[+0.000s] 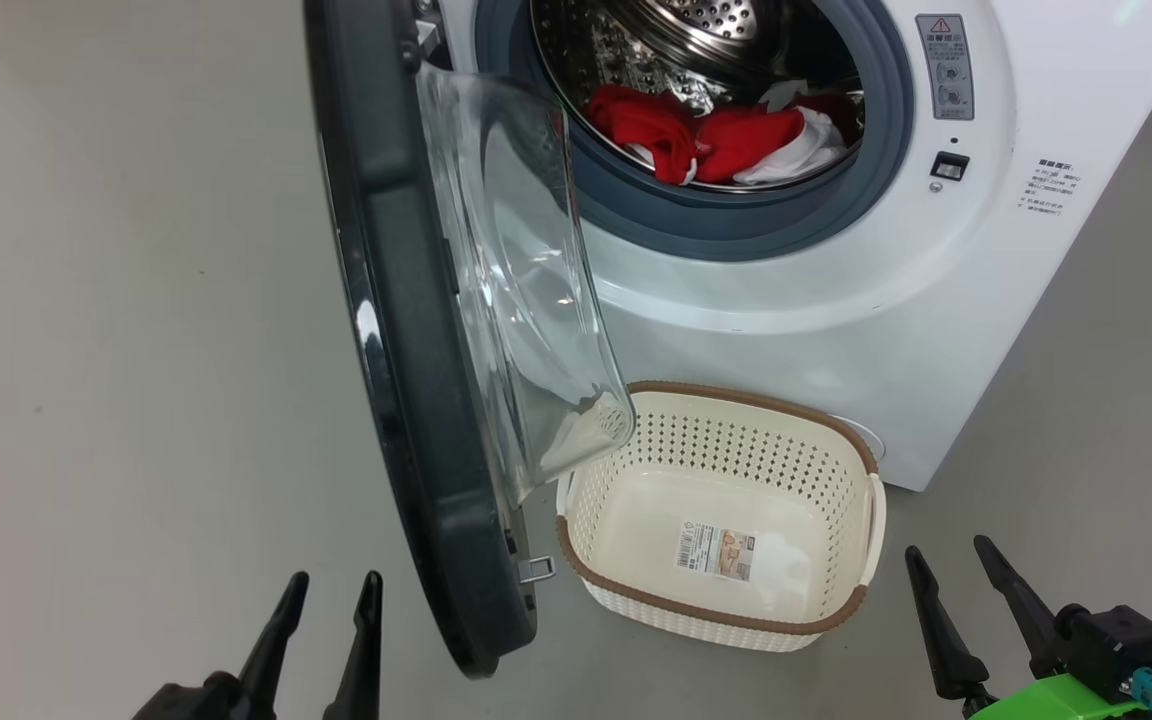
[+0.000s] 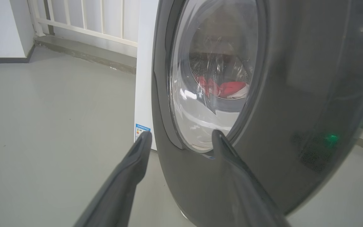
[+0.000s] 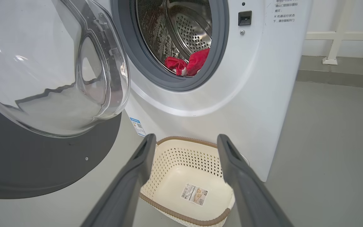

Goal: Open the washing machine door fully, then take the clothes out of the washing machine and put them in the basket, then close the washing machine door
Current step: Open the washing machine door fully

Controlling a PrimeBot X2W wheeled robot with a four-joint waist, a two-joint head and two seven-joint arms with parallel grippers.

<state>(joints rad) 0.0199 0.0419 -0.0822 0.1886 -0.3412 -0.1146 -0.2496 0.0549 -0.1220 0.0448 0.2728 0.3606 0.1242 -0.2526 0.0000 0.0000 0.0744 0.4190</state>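
While the washing machine door (image 1: 416, 400) stands swung out, nearly edge-on to the head camera, both claws hang low and clear of it. Left gripper (image 1: 334, 580): released, fingers spread, nothing between them, on the outer side of the door near its lower edge. Right gripper (image 1: 946, 548): likewise released and empty, just beside the basket's right end. The basket (image 1: 736, 450) sits on the floor touching or nearly touching the front of the washing machine (image 1: 836, 300), directly under the drum mouth; likely so garments need only a short drop. It is bare inside but for a sticker (image 1: 716, 550). The clothes (image 1: 726, 140) lie heaped at the front lip of the drum, red with white showing, within reach past the grey gasket (image 1: 736, 230). The door's glass bowl (image 1: 526, 300) appears to overhang the basket's left corner, which suggests the door could swing wider before unloading. Left wrist view gives the door's glossy outer face, the red heap seen through the glass, and a white railing (image 2: 90, 19) beyond. Right wrist view gives the door's inner side, the perforated drum, and the basket framed between its own fingers.
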